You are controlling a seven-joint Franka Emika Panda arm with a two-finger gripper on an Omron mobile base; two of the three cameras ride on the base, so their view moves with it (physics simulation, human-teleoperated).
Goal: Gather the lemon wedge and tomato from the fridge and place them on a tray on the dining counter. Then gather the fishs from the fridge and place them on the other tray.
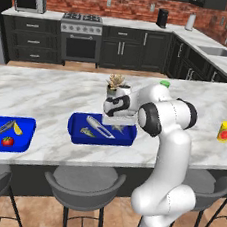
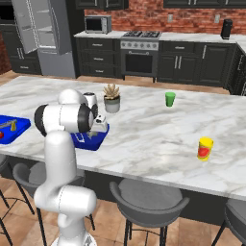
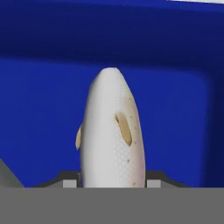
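The claw (image 3: 112,186) is sitting clamped on a slim silver-white fish with tan fins (image 3: 111,131), holding it low over the floor of the blue rectangular tray (image 1: 78,126) on the white-grey marble counter (image 1: 47,92). An olive-tan fish (image 1: 87,131) is lying in that tray beside long silver tongs (image 1: 98,127). Farther left, a second blue tray (image 1: 24,140) is carrying the small red tomato (image 1: 7,141) and yellow lemon wedge (image 1: 17,129). Across the kitchen, the grey steel fridge (image 2: 45,36) is standing with a door open.

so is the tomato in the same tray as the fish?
No, the tomato lies in the left tray, while the olive fish lies in the middle tray.
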